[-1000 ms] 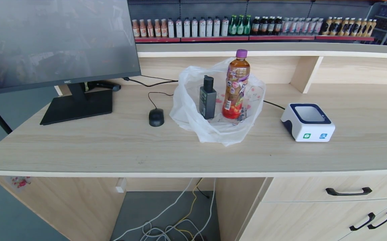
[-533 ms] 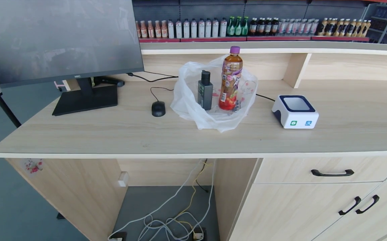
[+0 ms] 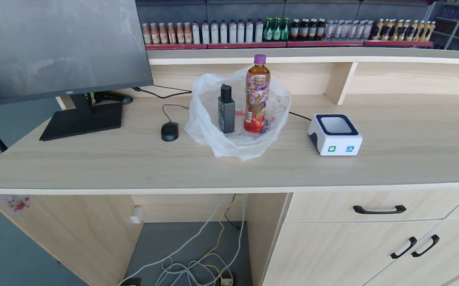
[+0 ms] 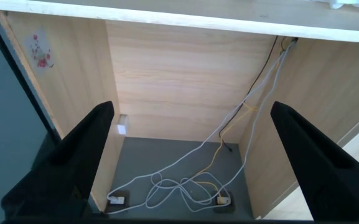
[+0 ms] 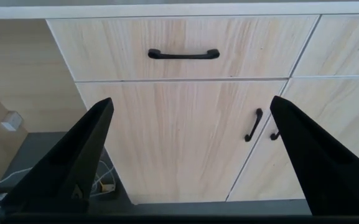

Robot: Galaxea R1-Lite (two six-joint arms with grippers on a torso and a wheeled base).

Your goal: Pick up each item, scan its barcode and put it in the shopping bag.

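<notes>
Checkout counter: two items in the shopping bag.
I log tea bottle and dark pump bottle upright inside it, scanner apart on the right; left gripper and right gripper both spread wide, empty.

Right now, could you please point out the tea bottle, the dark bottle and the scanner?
tea bottle [image 3: 256,97], head view, on its label.
dark bottle [image 3: 226,114], head view, on its body.
scanner [image 3: 340,145], head view, on its white front.

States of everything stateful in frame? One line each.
shopping bag: open, on counter
tea bottle: capped, upright in bag
dark bottle: upright in bag
monitor: screen dark
drawer: shut
left gripper: open, empty
right gripper: open, empty
</notes>
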